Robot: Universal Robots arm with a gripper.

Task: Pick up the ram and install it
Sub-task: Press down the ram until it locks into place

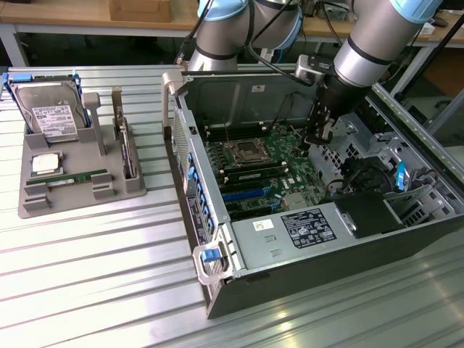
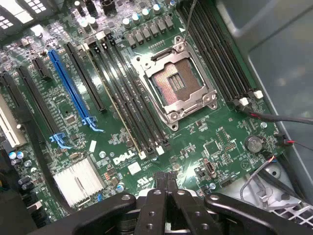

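A long green ram [image 1: 69, 176] stick stands on its long edge in the holders of the grey tray [image 1: 130, 190] at the exterior view's left. My gripper [image 1: 319, 138] hangs far from it, inside the open computer case and just above the motherboard [image 1: 264, 170]. In the wrist view the gripper [image 2: 166, 177] is shut, its two black fingers pressed together with nothing between them. It hovers over the board's edge near the Dell logo, close to the ends of the black memory slots [image 2: 137, 112]. A thin board edge [image 2: 115, 100] seems to stand in one of those slots.
On the tray also sit a silver hard drive [image 1: 52, 116] and a square CPU chip [image 1: 45, 163]. The board carries an open CPU socket [image 2: 175, 83], a blue slot [image 2: 71, 88] and a silver heatsink [image 2: 78, 178]. Cables [image 2: 274, 117] and drive cages [image 1: 377, 181] crowd the case's far side.
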